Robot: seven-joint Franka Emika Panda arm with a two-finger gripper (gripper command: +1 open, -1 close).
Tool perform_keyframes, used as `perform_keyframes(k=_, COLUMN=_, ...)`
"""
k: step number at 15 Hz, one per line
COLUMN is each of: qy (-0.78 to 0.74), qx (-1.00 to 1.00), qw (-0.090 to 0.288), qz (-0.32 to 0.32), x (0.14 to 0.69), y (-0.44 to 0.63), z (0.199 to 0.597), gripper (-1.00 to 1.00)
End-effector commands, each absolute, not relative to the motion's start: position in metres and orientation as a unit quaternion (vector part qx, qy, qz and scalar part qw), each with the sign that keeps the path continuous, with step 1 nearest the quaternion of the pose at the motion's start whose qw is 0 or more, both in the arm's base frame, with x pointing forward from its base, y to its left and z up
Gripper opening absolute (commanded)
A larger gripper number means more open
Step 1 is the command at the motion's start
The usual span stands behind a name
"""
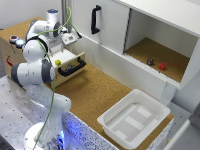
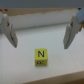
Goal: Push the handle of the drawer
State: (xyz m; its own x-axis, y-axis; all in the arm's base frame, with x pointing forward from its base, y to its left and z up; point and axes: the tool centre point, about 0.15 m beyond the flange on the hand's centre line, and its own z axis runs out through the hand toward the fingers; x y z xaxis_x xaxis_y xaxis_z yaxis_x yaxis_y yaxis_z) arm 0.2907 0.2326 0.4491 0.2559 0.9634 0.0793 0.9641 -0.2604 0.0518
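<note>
Small light-plywood box drawer (image 1: 70, 64) pulled out at the exterior view's left, sitting on the brown cork-topped tabletop (image 1: 95, 92), with its short black bar-shaped handle (image 1: 72, 67) on the front, facing the open cork. Clear room in front of that handle; farther toward the exterior view's right, a white rectangular plastic tray (image 1: 134, 118) near the tabletop's edge, well apart from the drawer. Behind, a large white cabinet (image 1: 150, 30) with a black vertical pull (image 1: 95, 19) on its closed door and an open bay holding a small dark object (image 1: 150, 61) and a small red one (image 1: 162, 66), both too blurred to name. White Franka arm (image 1: 37, 65) bent over the drawer, hiding much of its interior and rear edge; claw (image 1: 70, 38) above the drawer, its jaws too small to judge in that view. Wrist view: claw (image 2: 42, 31) spread wide, both fingers (image 2: 10, 31) apart and holding nothing, a small yellow cube with a dark "N" (image 2: 40, 56) lying between and beyond them on the pale drawer floor, touching neither. Handle not visible in the wrist view; only a speck of yellow (image 1: 58, 63) visible in the exterior view. Finger bases cut off by the wrist frame.
</note>
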Motion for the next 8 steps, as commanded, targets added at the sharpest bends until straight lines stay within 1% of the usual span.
perform_keyframes(k=1, qy=-0.542, qx=-0.837, qw=0.024, qz=-0.068, x=0.278, y=0.156, z=0.484, gripper=1.0)
perform_keyframes(k=4, qy=-0.525, qx=-0.848, qw=0.021, qz=-0.063, x=0.269, y=0.128, z=0.48, gripper=1.0)
perform_keyframes(k=8, qy=-0.525, qx=-0.85, qw=0.024, qz=-0.035, x=0.253, y=0.103, z=0.458, gripper=1.0)
